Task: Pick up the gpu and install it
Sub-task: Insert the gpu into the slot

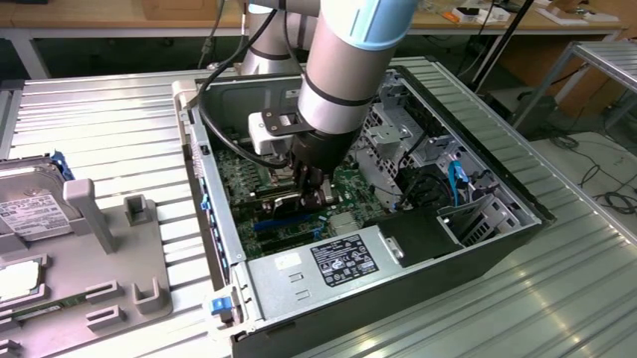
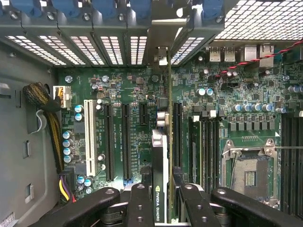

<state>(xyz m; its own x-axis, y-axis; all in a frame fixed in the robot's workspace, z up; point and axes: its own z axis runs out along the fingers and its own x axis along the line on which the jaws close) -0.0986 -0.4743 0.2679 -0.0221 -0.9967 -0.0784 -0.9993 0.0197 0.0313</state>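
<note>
My gripper (image 2: pixel 161 208) is shut on the gpu (image 2: pixel 160 156), a thin dark card seen edge-on between the two black fingers (image 2: pixel 138 203), with an NVIDIA Quadro label facing the camera. The card stands on edge over the green motherboard (image 2: pixel 118 94), running along the black expansion slots (image 2: pixel 127 142). Its silvery bracket (image 2: pixel 163 35) reaches the rear slot openings of the case. Whether the card sits in a slot I cannot tell. In the exterior view the gripper (image 1: pixel 313 192) is lowered inside the open computer case (image 1: pixel 478 246), just above the motherboard (image 1: pixel 239 179).
A power supply (image 1: pixel 329 265) fills the case's near end, and drive cages (image 1: pixel 438 149) line the exterior view's right. A bare CPU socket (image 2: pixel 248 172) lies beside the slots. On the exterior view's left, a grey fixture (image 1: pixel 110 246) carries a hard drive (image 1: pixel 30 205) and a green memory stick (image 1: pixel 45 306).
</note>
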